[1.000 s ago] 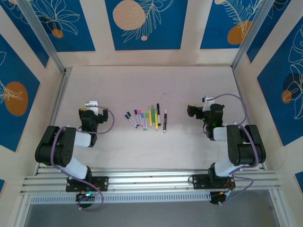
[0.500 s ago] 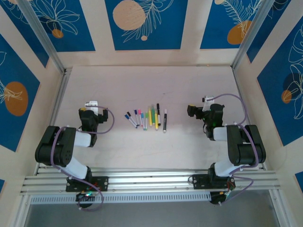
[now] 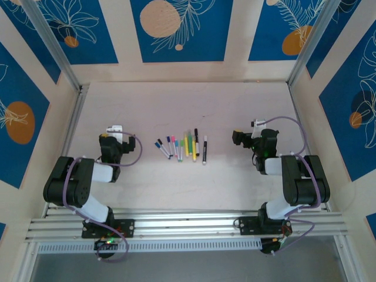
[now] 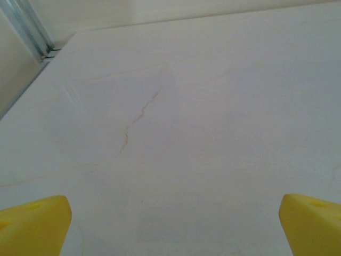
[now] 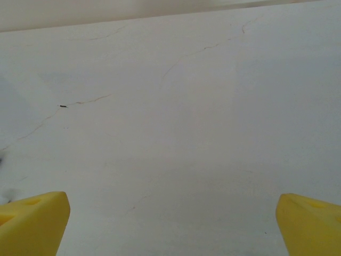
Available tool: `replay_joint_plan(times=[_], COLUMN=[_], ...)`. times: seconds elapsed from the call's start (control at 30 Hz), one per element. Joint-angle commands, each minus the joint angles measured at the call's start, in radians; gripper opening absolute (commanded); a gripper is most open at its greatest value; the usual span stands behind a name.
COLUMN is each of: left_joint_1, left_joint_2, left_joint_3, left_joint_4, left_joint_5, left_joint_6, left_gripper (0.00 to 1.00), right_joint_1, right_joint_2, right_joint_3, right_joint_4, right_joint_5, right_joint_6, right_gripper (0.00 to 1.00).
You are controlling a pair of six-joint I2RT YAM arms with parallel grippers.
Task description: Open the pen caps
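The left arm [image 3: 76,182] and right arm [image 3: 299,179] sit folded at the near edge of the table [image 3: 176,100]; the left claw [image 4: 173,226] hangs low over the bare surface, its yellow fingers [image 4: 32,226] spread wide and gripping nothing; the right claw [image 5: 173,224] is likewise wide open and holds nothing; between the two, well apart from both, the pens [image 3: 187,147] lie in a loose row, side by side, their coloured caps [image 3: 173,140] on.
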Motion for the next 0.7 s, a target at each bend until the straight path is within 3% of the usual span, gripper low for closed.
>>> replay_joint_plan(times=[0.0,0.13,0.17,0.33,0.43,0.5,0.6,0.67], left_joint_1=[-0.009,-0.028,-0.027,-0.027,-0.033,-0.035,-0.041,-0.071], left_joint_2=[-0.134,-0.238,-0.263,-0.276,-0.228,-0.224,-0.217,-0.199], left_joint_3=[0.130,0.270,0.287,0.471,0.591,0.623,0.632,0.675], left_joint_4=[-0.295,-0.571,-0.608,-0.939,-1.104,-1.149,-1.145,-1.199], left_joint_5=[0.119,-0.196,-0.215,-0.118,0.034,0.128,0.306,0.346], left_joint_6=[0.052,-0.095,-0.142,-0.359,-0.422,-0.467,-0.539,-0.551], left_gripper=[1.00,1.00,1.00,1.00,1.00,1.00,1.00,1.00], right_joint_1=[-0.014,0.008,0.013,0.081,0.229,0.323,0.407,0.431], right_joint_2=[-0.040,-0.128,-0.147,-0.136,-0.132,-0.144,-0.166,-0.164], right_joint_3=[0.045,0.183,0.230,0.410,0.455,0.508,0.593,0.649], right_joint_4=[-0.079,-0.383,-0.477,-0.805,-0.876,-0.966,-1.135,-1.244], right_joint_5=[-0.055,0.093,0.153,0.281,0.445,0.481,0.444,0.378], right_joint_6=[-0.016,0.027,0.082,0.240,0.214,0.225,0.339,0.413], right_gripper=[0.99,0.99,0.99,0.99,0.99,0.99,0.97,0.91])
